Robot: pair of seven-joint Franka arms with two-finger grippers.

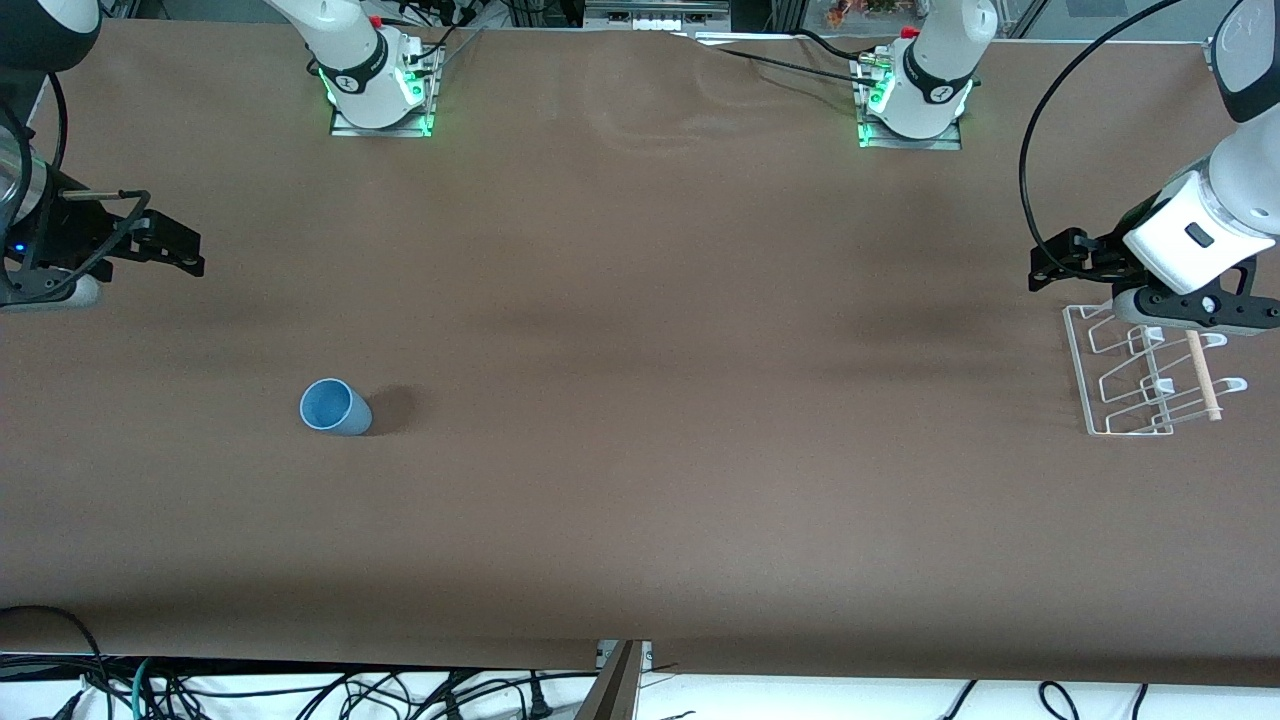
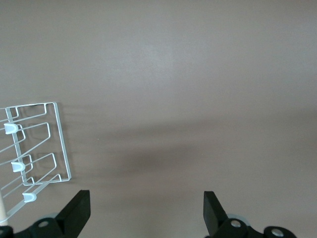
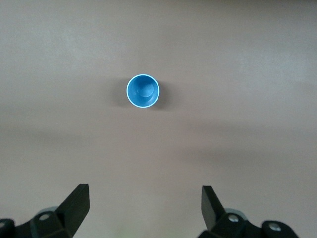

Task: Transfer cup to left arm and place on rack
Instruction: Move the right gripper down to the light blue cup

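Note:
The light-blue cup [image 1: 335, 407] stands upright on the brown table toward the right arm's end, its mouth facing up. In the right wrist view the cup [image 3: 143, 91] lies well ahead of the fingers. My right gripper [image 1: 185, 250] [image 3: 145, 193] hangs open over bare table at that end, apart from the cup. The white wire rack [image 1: 1150, 372] [image 2: 39, 148] with its pale wooden dowel [image 1: 1203, 375] sits at the left arm's end. My left gripper [image 1: 1055, 262] [image 2: 147, 198] is open and empty over the table beside the rack's edge.
Both arm bases [image 1: 378, 85] [image 1: 912, 100] stand along the table's edge farthest from the front camera. A black cable [image 1: 1030, 150] loops above the left hand. Cables lie on the floor below the table's near edge [image 1: 620, 655].

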